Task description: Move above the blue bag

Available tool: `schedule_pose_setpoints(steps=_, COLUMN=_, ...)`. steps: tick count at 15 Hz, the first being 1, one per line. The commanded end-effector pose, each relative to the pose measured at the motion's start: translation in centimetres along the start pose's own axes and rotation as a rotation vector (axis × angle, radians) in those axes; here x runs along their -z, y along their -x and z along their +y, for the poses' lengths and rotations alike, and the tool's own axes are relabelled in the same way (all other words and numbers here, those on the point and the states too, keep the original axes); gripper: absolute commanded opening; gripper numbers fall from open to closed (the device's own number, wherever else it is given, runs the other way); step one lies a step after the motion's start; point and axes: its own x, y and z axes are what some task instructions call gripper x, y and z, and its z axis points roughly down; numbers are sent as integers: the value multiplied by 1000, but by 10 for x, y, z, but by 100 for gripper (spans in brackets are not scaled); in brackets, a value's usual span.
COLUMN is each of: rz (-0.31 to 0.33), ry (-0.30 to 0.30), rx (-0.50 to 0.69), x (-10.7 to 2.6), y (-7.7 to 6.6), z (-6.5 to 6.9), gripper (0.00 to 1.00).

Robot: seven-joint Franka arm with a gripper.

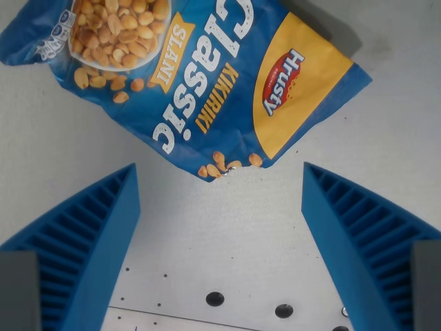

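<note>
We see the blue bag (186,76) filling the upper half of the wrist view, lying flat on a pale grey table (227,234). It sits skewed: one corner points down toward frame centre, ending just above the gap between the fingers. The top edge of the frame cuts off part of the bag.

Print on the bag reads upside down and slanted from our angle: "Classic" in big white letters, "KIKIRIKI" in yellow beside it, "SLANI" on a small yellow banner. A yellow panel at the upper right of the bag carries a red "Hrusty" logo (281,84). The bag looks sealed, so we can't see actual contents. The artwork shows a bowl of peanuts (120,31) at the upper left, with loose printed peanuts below the bowl and near the bottom corner.

The gripper (220,200) is spread wide with nothing between the fingers. The blue ribbed fingers (89,241) come in from the lower left and lower right of the frame. Neither touches the bag; the bag's lower corner sits above and between the tips.

On the table at the bottom centre we see a few dark round holes (215,299) and small specks.
</note>
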Motion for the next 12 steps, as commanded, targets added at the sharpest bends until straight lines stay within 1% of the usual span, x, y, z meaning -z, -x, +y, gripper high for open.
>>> schedule_pose_setpoints(steps=1, rz=3, ry=1, rx=0, x=2, y=0, z=0, gripper=100)
schedule_pose_setpoints(steps=12, rz=8, ry=1, rx=-27, x=0, y=-3, z=0, gripper=100)
